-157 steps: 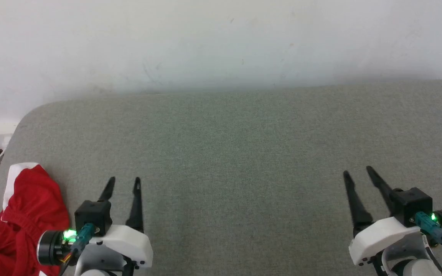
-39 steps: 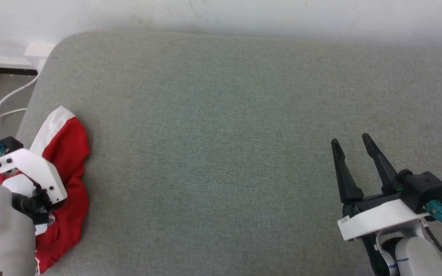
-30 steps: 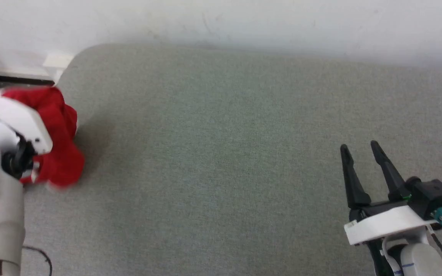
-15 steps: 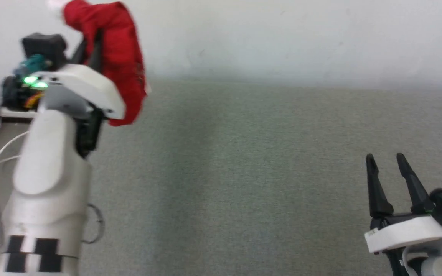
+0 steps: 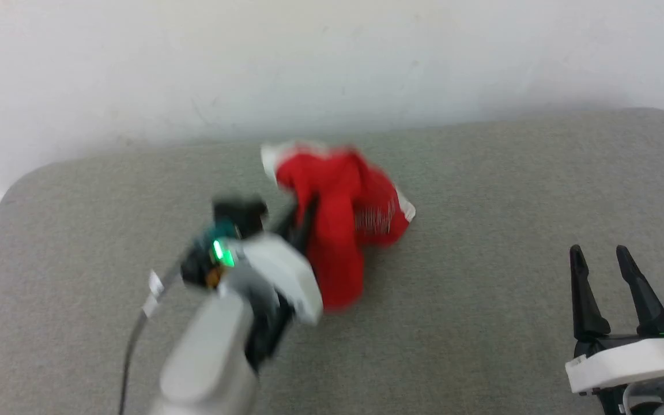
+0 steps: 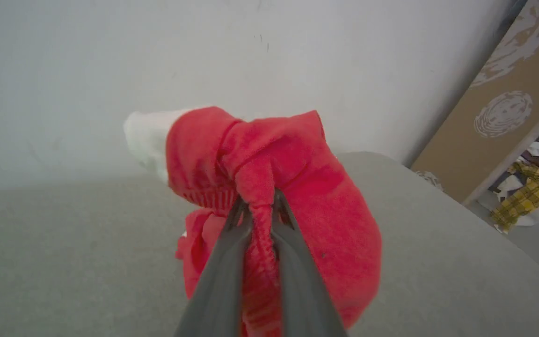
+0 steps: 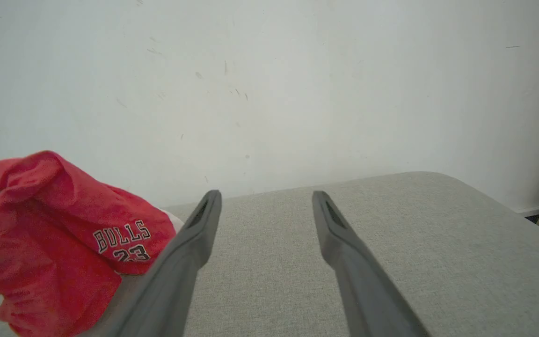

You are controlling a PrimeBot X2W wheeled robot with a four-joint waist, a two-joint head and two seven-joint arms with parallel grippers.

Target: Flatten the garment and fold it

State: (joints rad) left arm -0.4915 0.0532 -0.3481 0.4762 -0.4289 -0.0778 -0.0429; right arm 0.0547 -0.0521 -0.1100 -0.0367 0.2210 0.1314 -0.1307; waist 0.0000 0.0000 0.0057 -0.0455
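Left gripper [image 5: 307, 207] pinched nearly closed on the garment [image 5: 340, 199], a bunched ridge of red fabric squeezed between the two dark fingers; clearest in the left wrist view, where the left gripper [image 6: 260, 202] comes up from the bottom centre and the garment [image 6: 330, 224] bulges round both fingertips. Head view is blurred there. Left forearm enters from the bottom, left of centre, with a green light on the wrist.

Garment sits in the middle of the head view, slightly above centre, crumpled into a lump over the grey padded surface [image 5: 482, 300]. White trim [image 5: 268, 155] at its upper left end, same white trim [image 6: 145, 133] at centre left in the left wrist view. Cannot tell if the lower folds touch the surface or hang just above it.

Right gripper [image 5: 598, 253] at the lower right of the head view, fingers spread wide, nothing between them, well apart from the garment. In the right wrist view the right gripper [image 7: 265, 196] points toward the white wall [image 7: 269, 93] over the grey padded surface [image 7: 414, 224]. Garment [image 7: 40, 206] at the left edge, with black, white-outlined "BULLS 23" lettering [image 7: 122, 241] facing the camera.

Brown panel [image 6: 508, 107] at the upper right of the left wrist view, with a pile of clothes [image 6: 531, 196] below it.
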